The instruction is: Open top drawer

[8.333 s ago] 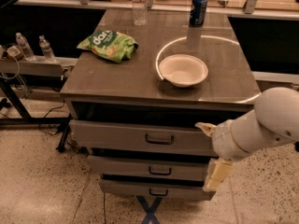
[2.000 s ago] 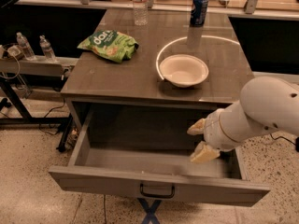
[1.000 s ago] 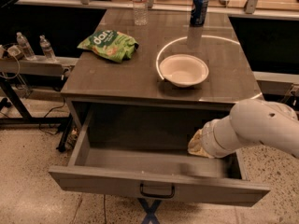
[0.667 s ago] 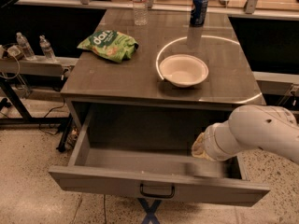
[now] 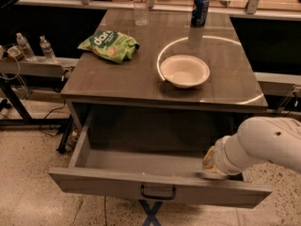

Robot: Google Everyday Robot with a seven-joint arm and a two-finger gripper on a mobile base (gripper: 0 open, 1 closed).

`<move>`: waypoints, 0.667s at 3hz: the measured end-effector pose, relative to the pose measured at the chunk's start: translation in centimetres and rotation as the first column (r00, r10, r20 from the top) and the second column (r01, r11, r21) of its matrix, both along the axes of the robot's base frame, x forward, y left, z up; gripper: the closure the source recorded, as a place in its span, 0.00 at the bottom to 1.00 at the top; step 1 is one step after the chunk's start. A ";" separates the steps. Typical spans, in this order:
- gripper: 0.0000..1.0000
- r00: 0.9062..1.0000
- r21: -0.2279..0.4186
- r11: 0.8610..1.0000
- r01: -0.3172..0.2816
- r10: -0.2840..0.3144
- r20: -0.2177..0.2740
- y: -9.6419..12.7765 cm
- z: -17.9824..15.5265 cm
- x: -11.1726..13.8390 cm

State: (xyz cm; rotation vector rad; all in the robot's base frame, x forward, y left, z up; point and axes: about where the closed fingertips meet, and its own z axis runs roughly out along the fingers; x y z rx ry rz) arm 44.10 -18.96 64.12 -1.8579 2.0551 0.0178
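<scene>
The top drawer (image 5: 117, 185) is a wide grey metal drawer under the grey table top. It stands pulled far out towards me, and its deep grey box is bare inside. Its small dark loop handle (image 5: 158, 192) sits at the centre of the front. My gripper (image 5: 210, 164) is at the end of the white arm (image 5: 263, 142) coming in from the right. It hangs just above the drawer front's top edge, right of the handle, over the drawer's right part. The arm hides most of it. The two lower drawers are hidden behind the open front.
On the table top (image 5: 117, 79) lie a green chip bag (image 5: 109, 44), a white bowl (image 5: 185, 71), a blue can (image 5: 200, 9) and a clear water bottle (image 5: 140, 4). Two bottles (image 5: 33, 47) stand on a side shelf at left. A blue floor cross (image 5: 151, 214) shows below the drawer.
Long ago the drawer was shut; it has been open since two seconds ago. Over the last second my gripper and arm have drawn rightward and slightly down, towards the drawer's right front corner.
</scene>
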 end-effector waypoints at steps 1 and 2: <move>1.00 0.998 -0.005 1.000 0.026 -0.026 -0.056 -1.2 -1.3 -2.4; 1.00 0.995 -0.008 0.999 0.039 -0.040 -0.093 -1.8 -1.6 -4.6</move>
